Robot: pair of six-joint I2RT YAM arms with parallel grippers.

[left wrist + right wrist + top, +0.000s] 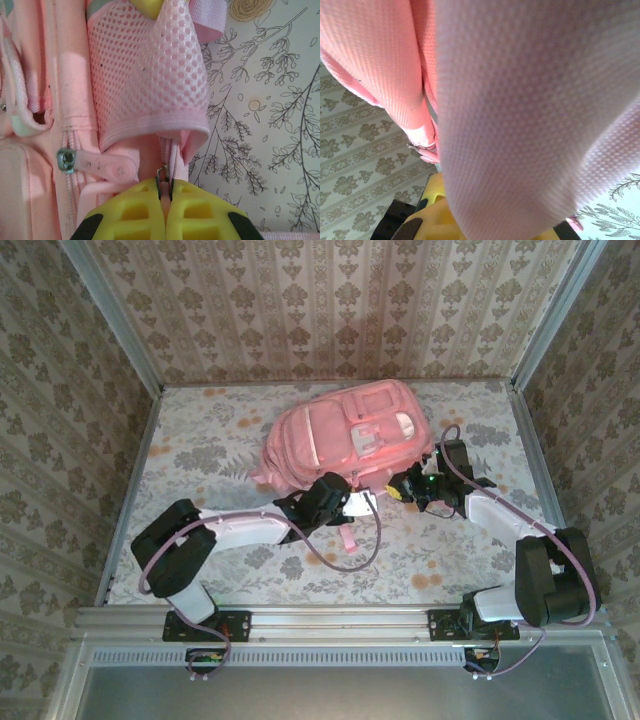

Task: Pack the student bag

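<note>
The student bag (345, 430) lies far-centre on the counter (200, 440) from above, its 12 o'clock edge close to the back wall (330, 310), with open floral surface at 9 and along 6. The left end effector (360, 502) is at the bag's 6 o'clock edge, the right end effector (408, 486) just beside it at 5.

Left wrist: yellow fingers (130, 215) pressed together, pinching a pink pull tab (172, 157) below the mesh pocket (150, 75), bare counter at 3 o'clock.

Right wrist: pink fabric crowds in close, a yellow finger (434, 212) at 6. The gripper is closed.
</note>
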